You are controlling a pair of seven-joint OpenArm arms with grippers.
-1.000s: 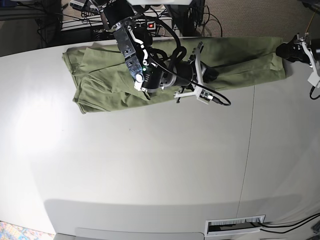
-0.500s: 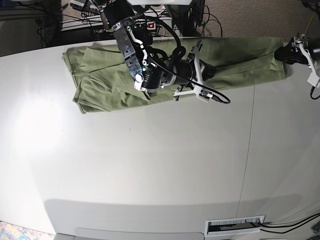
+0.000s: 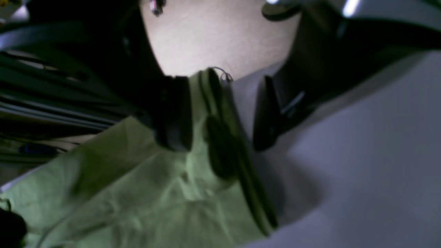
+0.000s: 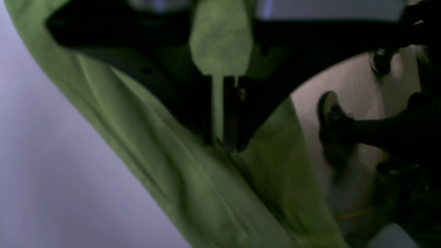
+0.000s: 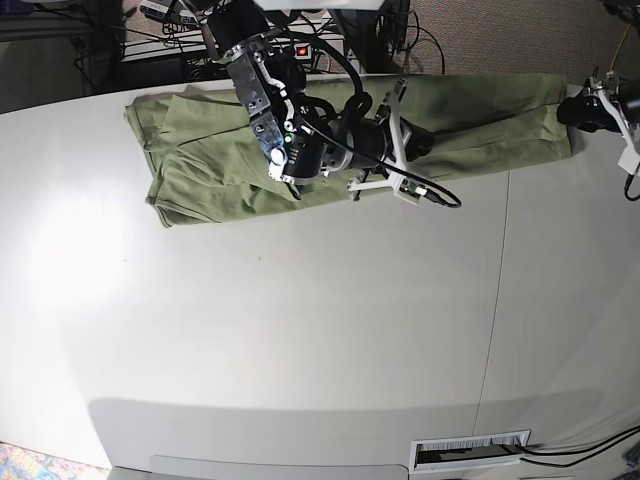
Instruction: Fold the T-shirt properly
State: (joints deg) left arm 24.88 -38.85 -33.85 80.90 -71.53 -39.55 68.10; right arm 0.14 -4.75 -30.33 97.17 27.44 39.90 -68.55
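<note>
Near, bare matte white table [image 5: 300, 330]. Far edge, twelve o'clock: soft sage-green knit T-shirt [image 5: 210, 170], a long creased band. Right gripper [image 4: 222, 137], jaws nearly together, pinching a thin fold mid-shirt [image 5: 415, 140]; likely to slip free under a hard pull. At two o'clock, left gripper [image 3: 222, 117], jaws spread astride the hem [image 5: 575, 108], gripping nothing; may close on air and miss.

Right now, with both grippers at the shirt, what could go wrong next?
1. The right gripper pinches only a thin fold of the T-shirt; a pull may slip it free.
2. The left gripper is open astride the shirt's edge at the table rim; closing may miss the cloth.
</note>
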